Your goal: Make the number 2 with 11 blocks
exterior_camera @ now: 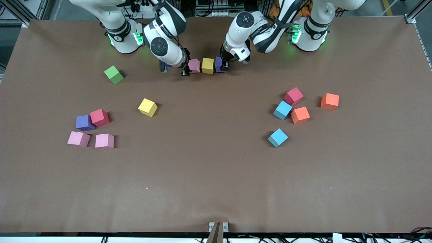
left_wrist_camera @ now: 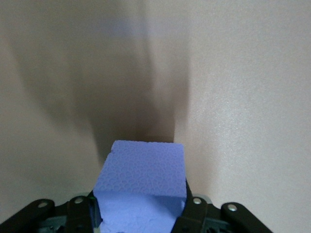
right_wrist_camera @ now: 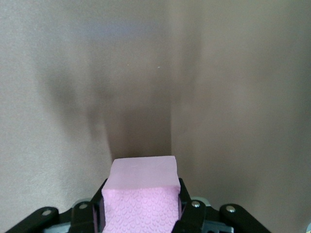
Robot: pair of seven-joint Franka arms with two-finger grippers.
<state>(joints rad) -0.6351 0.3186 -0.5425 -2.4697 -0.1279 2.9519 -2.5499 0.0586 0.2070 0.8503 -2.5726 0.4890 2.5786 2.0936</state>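
A loose scatter of blocks (exterior_camera: 278, 137) lies nearest the camera; farther up, three stand in a row by the bases. The right gripper (exterior_camera: 185, 69) is clamped on its pink cube (exterior_camera: 194, 65), the left gripper (exterior_camera: 225, 65) on the purple cube (exterior_camera: 220, 64). The yellow cube (exterior_camera: 208, 65) between could be nudged askew if either is released crookedly.

Near the brown table's (exterior_camera: 216, 175) robot-side edge, a pink block (exterior_camera: 194, 65), a yellow block (exterior_camera: 208, 65) and a purple block (exterior_camera: 220, 64) sit in a row (plain matte); a green cube (exterior_camera: 114, 74) lies apart.
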